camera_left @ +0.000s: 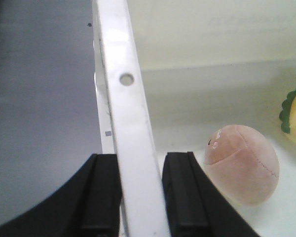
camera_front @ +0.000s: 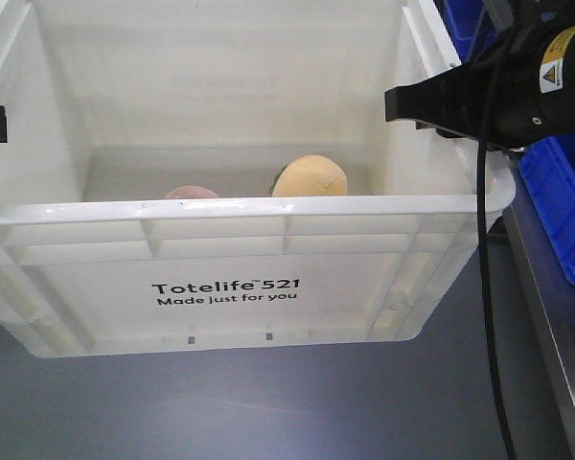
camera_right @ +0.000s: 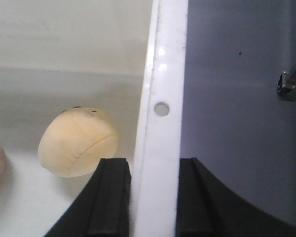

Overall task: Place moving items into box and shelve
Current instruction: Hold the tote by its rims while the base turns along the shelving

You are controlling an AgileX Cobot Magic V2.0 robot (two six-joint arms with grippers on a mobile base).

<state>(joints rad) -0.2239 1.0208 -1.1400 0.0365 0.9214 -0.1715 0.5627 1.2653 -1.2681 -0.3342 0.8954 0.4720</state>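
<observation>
grey matte tabletop [camera_front: 268, 402] under the white box [camera_front: 220, 287], blue bins [camera_front: 556, 211] alongside.

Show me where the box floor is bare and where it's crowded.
Bare: the floor of the box between its left wall and the pink fruit, and the strip behind both fruits to the far wall. Crowded: the middle, where pink fruit and yellow fruit lie; the side rims, clamped by the left gripper and right gripper.
</observation>
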